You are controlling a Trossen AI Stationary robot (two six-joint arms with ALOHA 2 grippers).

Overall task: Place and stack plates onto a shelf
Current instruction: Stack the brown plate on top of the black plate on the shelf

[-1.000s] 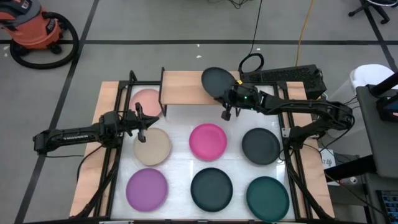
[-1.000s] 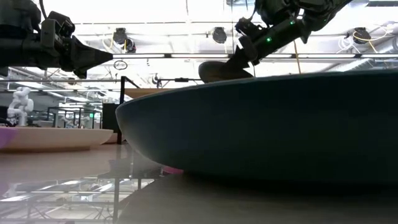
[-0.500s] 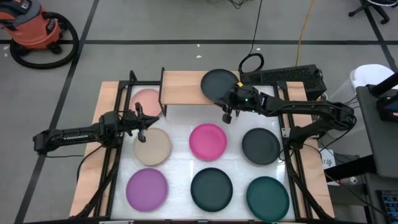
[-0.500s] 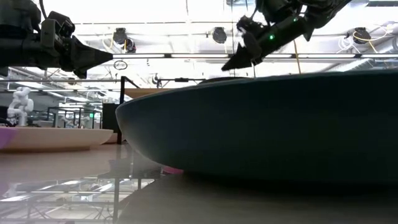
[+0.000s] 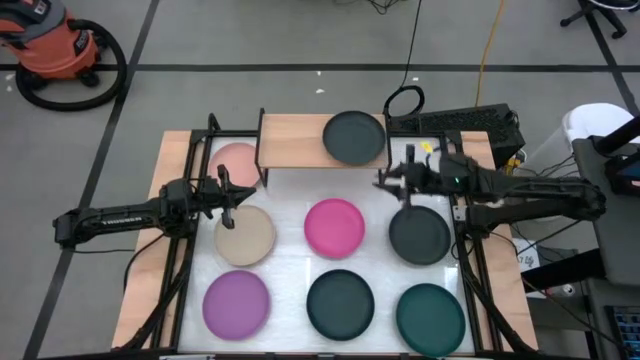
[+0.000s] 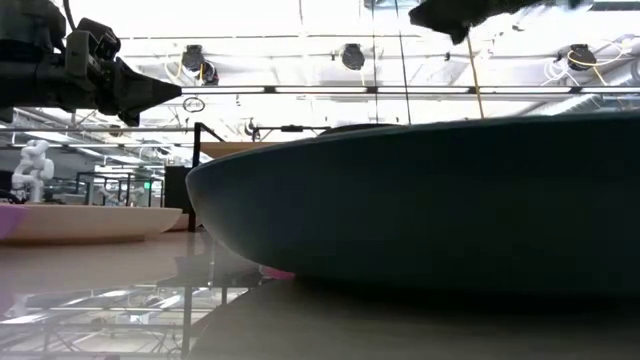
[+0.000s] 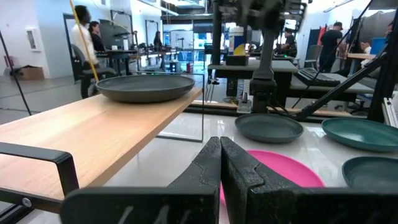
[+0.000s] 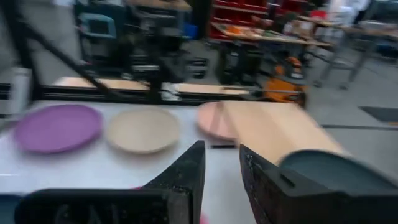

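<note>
The shelf (image 5: 298, 141) stands at the table's far edge, and one charcoal plate (image 5: 354, 137) lies flat on the right end of its plank. It shows too in the left wrist view (image 7: 146, 87) and the right wrist view (image 8: 336, 169). The salmon plate (image 5: 233, 161) lies partly under the shelf's left end. The beige (image 5: 245, 235), magenta (image 5: 334, 228), second charcoal (image 5: 419, 235), purple (image 5: 237, 304), dark teal (image 5: 340, 304) and green (image 5: 430, 318) plates rest on the table. My right gripper (image 5: 388, 181) hovers open, near of the shelf's right end. My left gripper (image 5: 228, 195) waits shut between the salmon and beige plates.
Black frame rails (image 5: 190, 240) run along the table's left and right sides. A power strip (image 5: 455, 122) and a coiled cable (image 5: 404, 101) lie behind the shelf's right end. The shelf's left half (image 7: 106, 130) is bare wood. In the low view the dark teal plate (image 6: 420, 200) fills the foreground.
My right gripper has let go of the charcoal plate, which was tipped at the shelf's right end and now lies flat on the plank. The gripper has risen and drawn back from the shelf toward the table's right edge, over the second charcoal plate.
</note>
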